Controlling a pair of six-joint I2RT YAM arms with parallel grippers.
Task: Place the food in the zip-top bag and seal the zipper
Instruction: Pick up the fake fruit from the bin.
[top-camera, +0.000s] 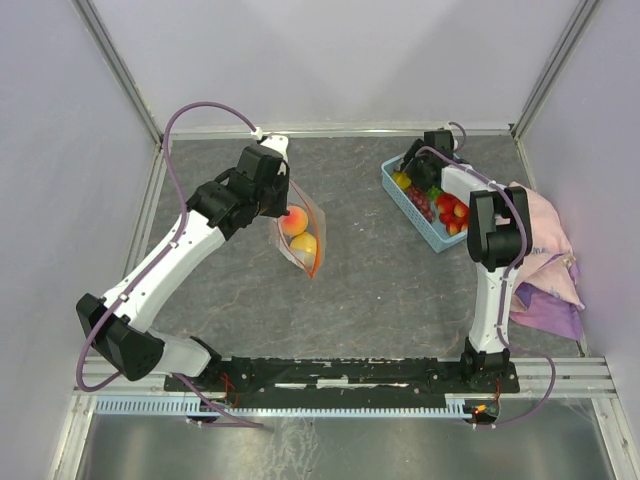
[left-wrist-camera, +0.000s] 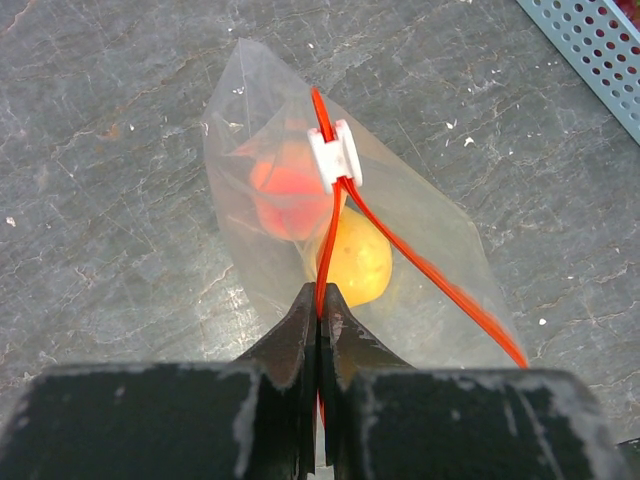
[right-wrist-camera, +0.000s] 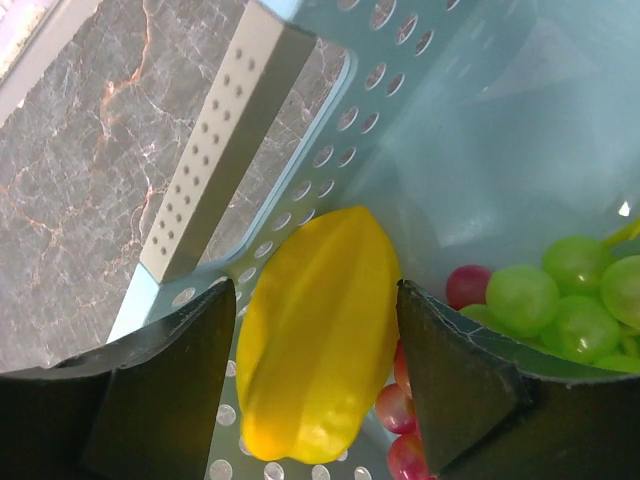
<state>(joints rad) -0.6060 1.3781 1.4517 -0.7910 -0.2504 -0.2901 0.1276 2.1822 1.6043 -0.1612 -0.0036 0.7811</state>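
marbled table (top-camera: 380, 290) | crinkly bag (left-wrist-camera: 430, 260) (left gripper (left-wrist-camera: 320, 296) pinching); ridged yellow fruit (right-wrist-camera: 320, 330)

Bag (top-camera: 300, 238) out left of centre, nearer the far edge, peach (top-camera: 293, 220) and mango (top-camera: 304, 245) in it, peach behind; basket (top-camera: 400, 195) by the far right corner, starfruit (right-wrist-camera: 320, 335), grapes (top-camera: 421, 205), strawberries (top-camera: 450, 212) inside; cloth (top-camera: 545, 265) on the right edge, just right of the basket
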